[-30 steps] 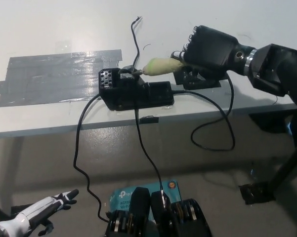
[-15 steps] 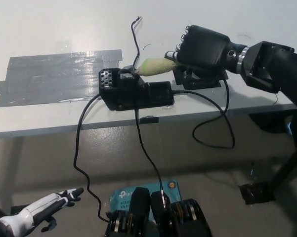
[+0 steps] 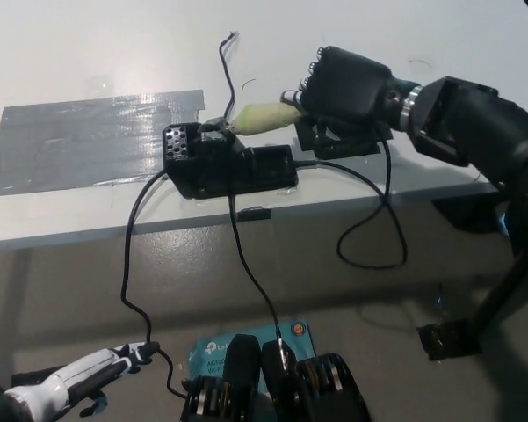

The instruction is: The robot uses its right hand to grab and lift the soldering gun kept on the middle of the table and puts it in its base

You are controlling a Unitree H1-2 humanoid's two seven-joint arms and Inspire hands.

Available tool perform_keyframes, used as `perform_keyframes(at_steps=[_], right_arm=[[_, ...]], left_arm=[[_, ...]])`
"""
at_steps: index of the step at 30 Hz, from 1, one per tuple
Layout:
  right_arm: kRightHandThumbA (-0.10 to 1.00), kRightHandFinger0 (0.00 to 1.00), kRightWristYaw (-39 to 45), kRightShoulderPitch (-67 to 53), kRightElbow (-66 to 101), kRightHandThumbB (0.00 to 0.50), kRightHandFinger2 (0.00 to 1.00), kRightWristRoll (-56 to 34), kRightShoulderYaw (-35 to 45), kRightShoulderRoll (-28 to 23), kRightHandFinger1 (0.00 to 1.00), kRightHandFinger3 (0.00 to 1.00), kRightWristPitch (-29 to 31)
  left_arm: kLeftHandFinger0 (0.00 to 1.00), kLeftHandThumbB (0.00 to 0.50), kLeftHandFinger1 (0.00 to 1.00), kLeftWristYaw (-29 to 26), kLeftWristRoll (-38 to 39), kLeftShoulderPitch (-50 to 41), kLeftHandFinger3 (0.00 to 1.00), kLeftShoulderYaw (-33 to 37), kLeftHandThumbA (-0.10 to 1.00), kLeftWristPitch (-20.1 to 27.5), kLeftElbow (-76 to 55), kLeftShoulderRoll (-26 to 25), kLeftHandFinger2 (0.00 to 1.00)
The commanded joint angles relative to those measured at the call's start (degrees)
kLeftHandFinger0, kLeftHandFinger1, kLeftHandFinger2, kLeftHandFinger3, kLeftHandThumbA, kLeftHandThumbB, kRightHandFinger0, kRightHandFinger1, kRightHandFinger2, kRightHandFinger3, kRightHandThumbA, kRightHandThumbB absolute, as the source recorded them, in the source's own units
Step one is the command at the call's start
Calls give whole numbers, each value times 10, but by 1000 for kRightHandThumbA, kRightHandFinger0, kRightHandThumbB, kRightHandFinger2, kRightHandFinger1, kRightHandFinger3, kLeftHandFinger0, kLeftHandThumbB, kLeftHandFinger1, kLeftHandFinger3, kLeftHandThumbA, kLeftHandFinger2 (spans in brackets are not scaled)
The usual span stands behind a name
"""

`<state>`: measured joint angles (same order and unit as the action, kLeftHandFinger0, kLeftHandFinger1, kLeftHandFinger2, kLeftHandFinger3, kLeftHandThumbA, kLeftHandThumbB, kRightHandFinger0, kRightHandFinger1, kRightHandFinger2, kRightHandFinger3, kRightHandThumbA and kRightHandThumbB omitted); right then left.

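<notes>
Shifted leftward since earlier: black right hand, fingers wrapped around pale yellow-green soldering gun handle. Left to right: white left hand low, grasp indeterminate; black boxy base on white table; gun tip touching base.

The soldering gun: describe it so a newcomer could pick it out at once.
Start at the white table and find the black base near its front edge. Just right of it, the right hand grips the soldering gun: its pale yellow-green handle is the only light thing among black parts.
</notes>
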<state>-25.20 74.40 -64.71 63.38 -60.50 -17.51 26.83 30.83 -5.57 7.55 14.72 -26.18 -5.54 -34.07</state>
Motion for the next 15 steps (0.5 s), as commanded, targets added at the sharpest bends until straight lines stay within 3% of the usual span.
perform_keyframes(at_steps=[1, 6, 7, 8, 10, 11, 15], right_arm=[[1, 0, -41, 51, -17, 175, 408, 17, -15, 33, 0, 295, 1], [-20, 0, -12, 66, -20, 180, 466, -5, -19, 41, 2, 382, 1], [-30, 0, -12, 69, -21, 189, 459, -7, -19, 42, 0, 358, 1], [-23, 0, -1, 71, -19, 188, 475, -11, -18, 43, 0, 438, 1], [10, 0, 2, 74, -14, 175, 498, -17, -19, 40, 13, 457, 1], [26, 0, 0, 74, -11, 195, 501, -18, -21, 37, 16, 439, 1], [33, 0, -2, 77, -2, 196, 502, -10, -31, 29, 18, 405, 1]], left_arm=[[1000, 300, 1000, 12, -20, 11, 1000, 1, 1000, -8, -20, -7, 1000], [1000, 290, 1000, 16, -12, 13, 1000, 0, 1000, -8, -12, -5, 1000], [1000, 300, 1000, 16, -14, 12, 1000, 0, 1000, -8, -14, -5, 1000], [1000, 303, 1000, 18, -14, 12, 1000, 0, 1000, -8, -15, -7, 1000], [1000, 288, 1000, 20, -17, 14, 1000, 3, 1000, -8, -14, -6, 1000], [1000, 275, 1000, 21, -18, 15, 1000, 4, 1000, -8, -15, -5, 1000], [1000, 275, 1000, 26, -16, 19, 1000, 2, 1000, -8, -15, -7, 1000]])
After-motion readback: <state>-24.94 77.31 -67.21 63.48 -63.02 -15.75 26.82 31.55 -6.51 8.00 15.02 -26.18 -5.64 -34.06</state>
